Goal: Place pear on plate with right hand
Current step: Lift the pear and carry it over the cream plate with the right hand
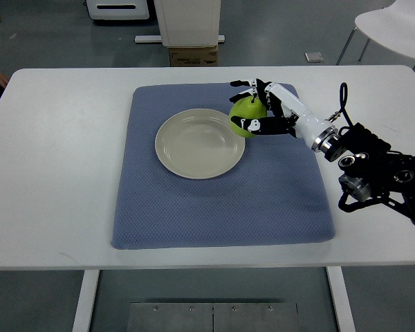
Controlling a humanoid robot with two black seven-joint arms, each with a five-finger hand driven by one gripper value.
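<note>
Right hand [257, 107]: fingers curling round the pear, holding it.
Pear [246, 111]: sitting inside the hand's grasp, at the plate's right rim.
Plate [200, 144]: lying just left of the hand, on the mat [214, 207].

The black-and-white robot right hand [263, 104] covers part of the green pear [245, 109]; its arm is cut by the right picture edge.

one pear [246, 113], one plate [200, 144], one blue mat [221, 207], one table [55, 173], one robot hand [257, 107]
</note>
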